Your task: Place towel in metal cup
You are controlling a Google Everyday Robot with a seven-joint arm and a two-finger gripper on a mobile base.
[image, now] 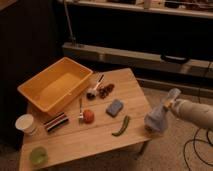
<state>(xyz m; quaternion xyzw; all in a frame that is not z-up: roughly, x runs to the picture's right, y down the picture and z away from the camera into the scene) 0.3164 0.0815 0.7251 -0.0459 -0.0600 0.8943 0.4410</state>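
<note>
We are holding the thin, limp, pale bluish-white rectangular towel [157,119] just off the right-hand front corner of the low, light wooden table [100,142]. The white arm's two-finger gripper [171,102] is reaching in from the right edge of the view, above and to the right of that corner. The fingers are clamping the cloth below its top end. We are judging this from the way the limp cloth is sticking up above the gripper and hanging from there.

The towel's long axis is running down and to the left from the fingers. Its wide lower end is brushing the table edge, or hanging just in front of it; we cannot tell which.

The small, shiny, silver-grey metal cup is not showing anywhere on the tabletop. We are taking it to be behind the hanging cloth at that corner, but we cannot confirm this.

That is the relation the coming move depends on. The cloth's free end needs to be directly over the cup's mouth as we lower it. The curved green vegetable [121,126] and the small thick blue block [115,107] are lying well to the left, clear of the towel.
</note>
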